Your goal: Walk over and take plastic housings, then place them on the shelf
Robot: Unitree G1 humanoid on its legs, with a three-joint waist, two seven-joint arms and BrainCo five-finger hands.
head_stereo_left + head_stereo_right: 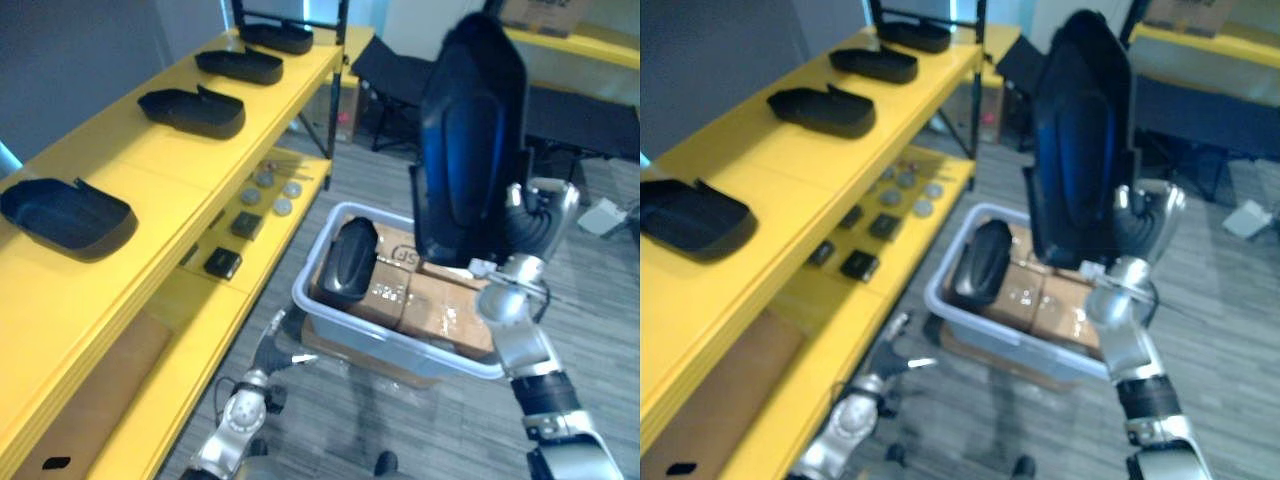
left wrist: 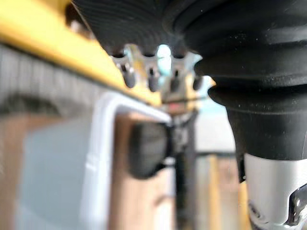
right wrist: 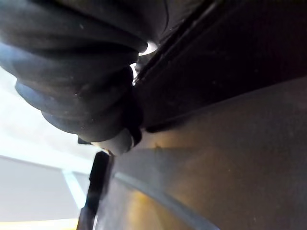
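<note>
Black plastic, glossy and standing upright: the held housing point(image 1: 470, 140) rises at 11 o'clock from the right hand point(image 1: 532, 222), whose fingers curl around its lower edge. At 7 o'clock from it, a second housing point(image 1: 348, 260) lies on cardboard boxes point(image 1: 440, 300) inside the grey bin point(image 1: 390, 340). A row of housings point(image 1: 192, 110) sits on top of the yellow shelf point(image 1: 170, 190), at 9 o'clock. The left hand point(image 1: 268, 350) hangs low by the bin's near corner, its fingers spread and empty.

Dark plastic housing point(image 1: 470, 140) upright, gripped by right hand point(image 1: 537, 225) above grey bin point(image 1: 400, 348). Second housing point(image 1: 350, 258) leans inside the bin on cardboard boxes point(image 1: 440, 305). Four shelf housings point(image 1: 192, 110) lie hollow side up, spaced apart in a row on top of yellow shelf point(image 1: 150, 170).
</note>
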